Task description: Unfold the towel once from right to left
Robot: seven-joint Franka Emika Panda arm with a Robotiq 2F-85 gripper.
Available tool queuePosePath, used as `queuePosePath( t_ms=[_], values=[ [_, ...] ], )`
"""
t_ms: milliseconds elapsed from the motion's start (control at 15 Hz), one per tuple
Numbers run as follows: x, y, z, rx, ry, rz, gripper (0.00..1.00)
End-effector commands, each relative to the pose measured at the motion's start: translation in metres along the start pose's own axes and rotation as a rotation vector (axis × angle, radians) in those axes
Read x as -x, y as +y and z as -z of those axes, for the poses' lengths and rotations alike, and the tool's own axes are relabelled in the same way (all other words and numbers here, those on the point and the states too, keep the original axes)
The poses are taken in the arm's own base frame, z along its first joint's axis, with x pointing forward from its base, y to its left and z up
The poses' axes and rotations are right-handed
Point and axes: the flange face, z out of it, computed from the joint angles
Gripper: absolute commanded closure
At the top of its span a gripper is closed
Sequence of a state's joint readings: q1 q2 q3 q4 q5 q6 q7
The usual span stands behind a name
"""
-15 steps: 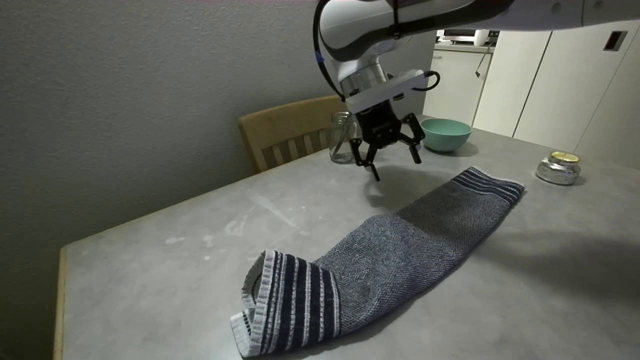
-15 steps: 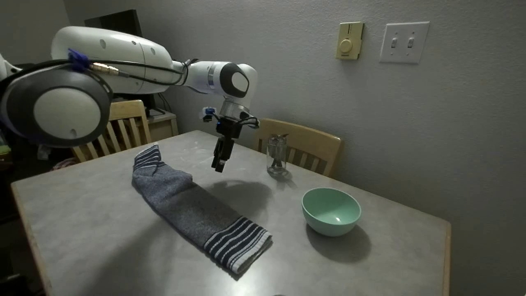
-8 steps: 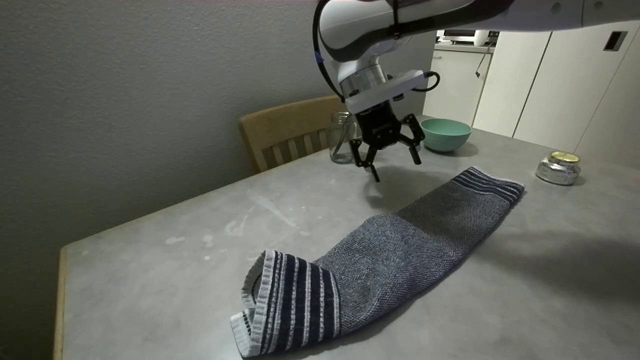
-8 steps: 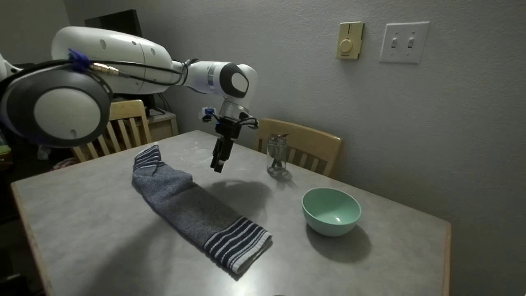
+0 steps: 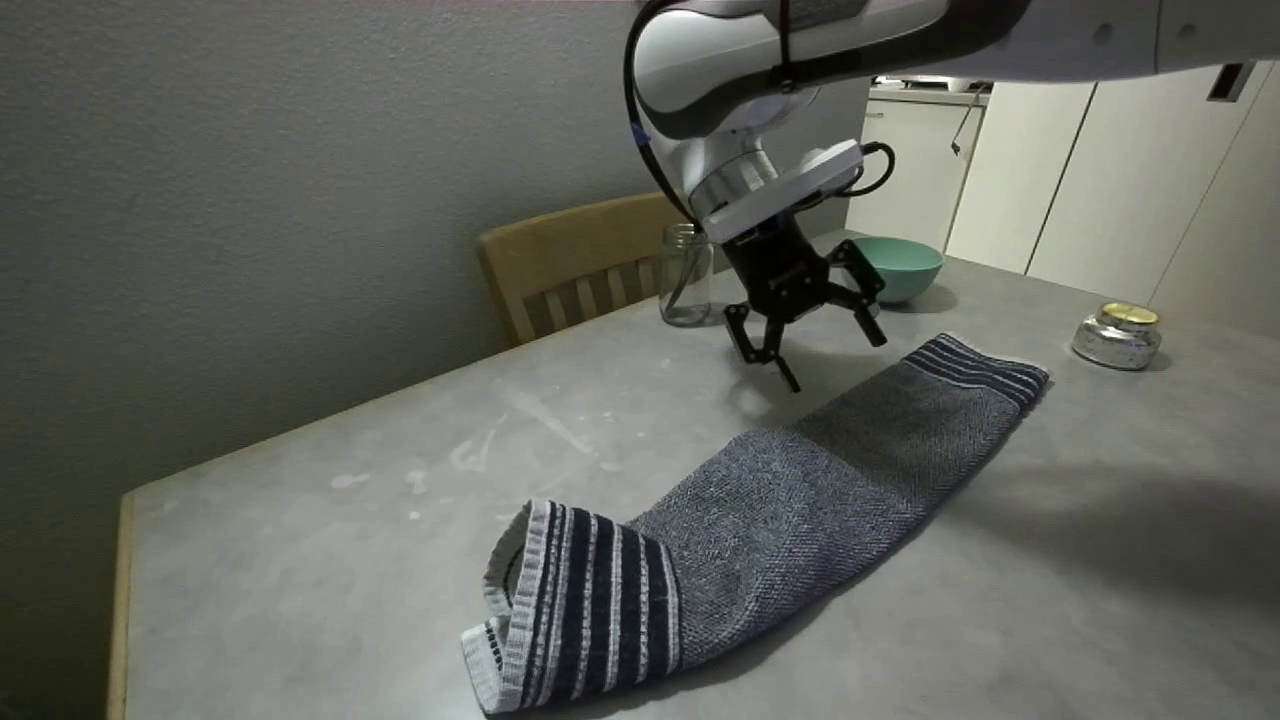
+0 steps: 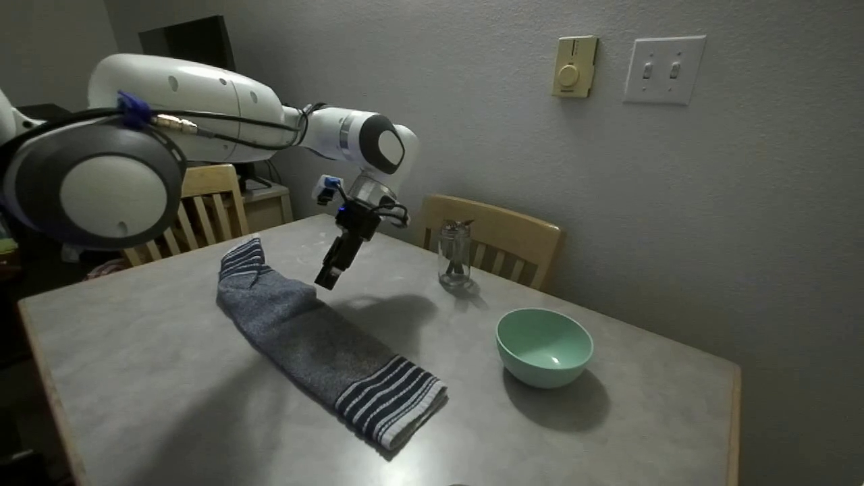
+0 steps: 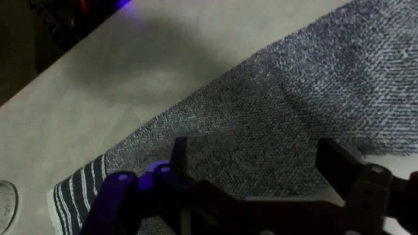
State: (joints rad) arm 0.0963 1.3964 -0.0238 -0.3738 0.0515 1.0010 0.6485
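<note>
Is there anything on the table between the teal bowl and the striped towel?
In an exterior view, only grey tabletop shows between the teal bowl and the striped towel.

With the clock centred on each view, in an exterior view a teal bowl (image 6: 544, 347) is seen between four and five o'clock on the grey table (image 6: 661, 425). Between ten and eleven from the bowl, a glass jar (image 6: 465, 260) is stood upright, thin items (image 6: 453, 262) being held inside; behind it, a wooden chair (image 6: 523, 233) is partly hidden. On the grey wall (image 6: 499, 135), a yellowish dial (image 6: 572, 67) is mounted at one o'clock, a double light switch (image 6: 665, 71) at two. In an exterior view, a silvery jar (image 5: 1115, 343), yellow-topped, is shown at three o'clock, white cabinet doors (image 5: 1110, 190) at two.
</note>
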Motion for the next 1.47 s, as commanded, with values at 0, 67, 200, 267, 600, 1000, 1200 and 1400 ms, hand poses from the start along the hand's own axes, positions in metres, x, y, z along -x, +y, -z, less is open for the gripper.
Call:
queuePosePath(
  t_ms=[0,67,200,267,600,1000,1200,1400],
  values=[
    [0.004,0.019,-0.017,0.049,-0.174,-0.058,0.0],
    [0.004,0.027,-0.021,0.065,-0.222,-0.087,0.0],
    [0.001,0.041,-0.029,0.085,-0.297,-0.123,0.0],
    [-0.002,0.048,-0.033,0.091,-0.326,-0.134,0.0],
    [-0.051,0.08,-0.057,0.012,-0.347,-0.213,0.0],
    [-0.108,0.114,-0.07,-0.23,-0.354,-0.32,0.0],
    [-0.115,0.115,-0.071,-0.259,-0.347,-0.354,0.0],
    [-0.1,0.1,-0.065,-0.224,-0.364,-0.377,0.0]
  ],
)
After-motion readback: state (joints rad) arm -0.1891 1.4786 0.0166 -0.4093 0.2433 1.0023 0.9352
